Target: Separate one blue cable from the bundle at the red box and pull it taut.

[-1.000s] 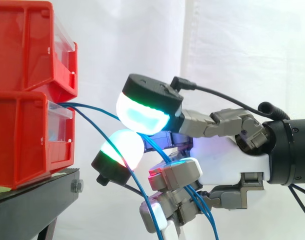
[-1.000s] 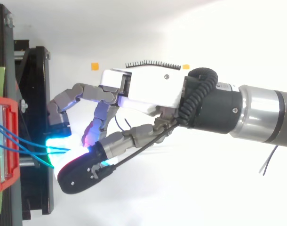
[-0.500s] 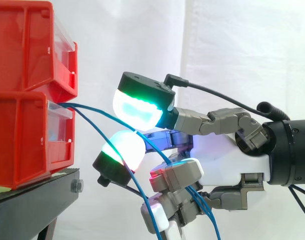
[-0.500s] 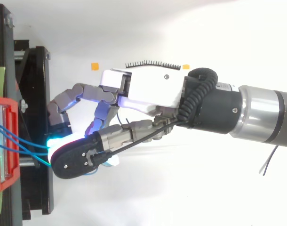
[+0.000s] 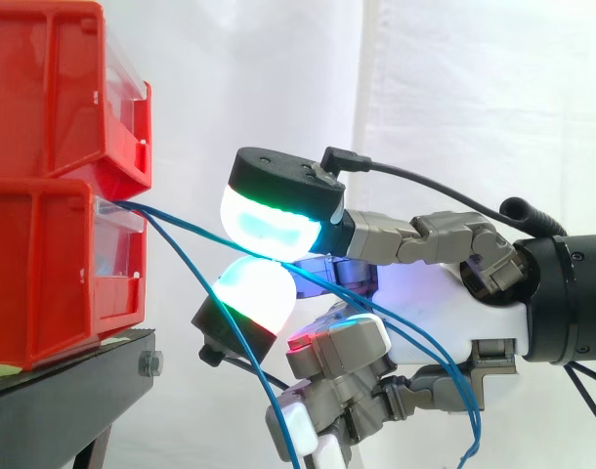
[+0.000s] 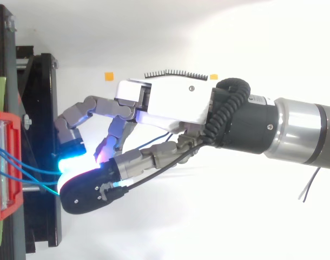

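- The hand (image 5: 454,303) reaches in from the right toward the red bins, its fingers curled. Two glowing pads are closed on two blue cables (image 5: 186,223): an upper pad (image 5: 271,223) lit white, cyan and green, and a lower pad (image 5: 254,293) lit white with a green and red rim.
- The remaining fingers fold in below the palm.
- From the pinch, the held blue cables run almost straight up and left to the mouth of the lower red bin (image 5: 44,274). Behind the pads they trail across the palm and droop in a loose loop.
- A third blue cable (image 5: 181,266) leaves the same bin mouth and slants steeply down, passing in front of the lower finger and apart from the pinch.
- In the top view the hand (image 6: 170,103) has its pads just beside the bin, with blue strands (image 6: 32,170) bridging the gap.
- The lower bin sits on a black stand (image 5: 73,396), with an upper red bin (image 5: 54,88) stacked on it.
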Controlling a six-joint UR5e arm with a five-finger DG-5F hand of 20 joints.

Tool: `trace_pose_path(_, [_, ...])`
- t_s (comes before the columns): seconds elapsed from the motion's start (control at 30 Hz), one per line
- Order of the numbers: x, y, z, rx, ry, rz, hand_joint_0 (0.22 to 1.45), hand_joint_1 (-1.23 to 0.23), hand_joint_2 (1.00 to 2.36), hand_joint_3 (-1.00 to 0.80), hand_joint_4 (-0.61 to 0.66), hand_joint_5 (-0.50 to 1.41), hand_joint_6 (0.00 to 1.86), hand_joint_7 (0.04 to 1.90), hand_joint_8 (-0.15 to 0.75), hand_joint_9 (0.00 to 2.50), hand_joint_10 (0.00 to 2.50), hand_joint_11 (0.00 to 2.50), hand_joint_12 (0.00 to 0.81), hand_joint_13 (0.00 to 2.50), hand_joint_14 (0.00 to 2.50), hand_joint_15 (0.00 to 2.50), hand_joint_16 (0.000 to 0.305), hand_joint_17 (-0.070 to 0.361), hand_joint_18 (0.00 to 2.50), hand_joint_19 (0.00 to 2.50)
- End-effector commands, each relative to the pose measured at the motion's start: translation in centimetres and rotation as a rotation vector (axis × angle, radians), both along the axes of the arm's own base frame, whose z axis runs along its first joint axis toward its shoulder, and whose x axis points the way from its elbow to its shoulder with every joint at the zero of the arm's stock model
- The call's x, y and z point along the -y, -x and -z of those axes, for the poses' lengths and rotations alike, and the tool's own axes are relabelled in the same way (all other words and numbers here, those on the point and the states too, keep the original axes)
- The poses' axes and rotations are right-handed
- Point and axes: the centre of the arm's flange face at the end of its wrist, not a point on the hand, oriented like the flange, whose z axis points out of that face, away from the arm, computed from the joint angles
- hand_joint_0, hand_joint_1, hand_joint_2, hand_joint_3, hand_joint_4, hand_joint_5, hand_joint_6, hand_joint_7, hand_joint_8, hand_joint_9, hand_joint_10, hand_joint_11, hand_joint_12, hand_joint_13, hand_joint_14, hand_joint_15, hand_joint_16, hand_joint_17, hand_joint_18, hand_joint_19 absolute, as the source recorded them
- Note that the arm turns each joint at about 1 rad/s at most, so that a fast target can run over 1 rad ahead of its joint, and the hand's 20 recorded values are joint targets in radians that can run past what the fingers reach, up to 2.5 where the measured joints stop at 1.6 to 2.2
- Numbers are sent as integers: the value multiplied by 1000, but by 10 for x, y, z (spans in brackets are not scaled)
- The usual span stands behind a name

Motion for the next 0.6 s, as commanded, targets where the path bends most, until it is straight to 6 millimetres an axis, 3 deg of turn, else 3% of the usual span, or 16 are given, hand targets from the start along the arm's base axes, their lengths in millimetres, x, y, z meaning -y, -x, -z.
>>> trace_pose_path(0.0, [0, 0, 0, 2, 0, 0, 876, -921, 1002, -476, -154, -171, 903, 1559, 302, 1322, 28, 1461, 357, 1036, 26, 673, 43, 98, 825, 684])
trace_pose_path(0.23, [1, 0, 0, 2, 0, 3, 859, -919, 1000, -500, -225, -154, 916, 1575, 289, 1381, 31, 1491, 346, 1052, 26, 672, 42, 94, 856, 630])
trace_pose_path(0.43, [0, 0, 0, 2, 0, 0, 806, -935, 1000, -500, -215, -138, 911, 1602, 286, 1416, 30, 1519, 345, 1077, 27, 666, 41, 93, 890, 594])
trace_pose_path(0.57, [1, 0, 0, 2, 0, 1, 759, -974, 1000, -500, -164, -126, 912, 1500, 285, 1423, 31, 1532, 348, 1079, 25, 673, 41, 92, 891, 599])
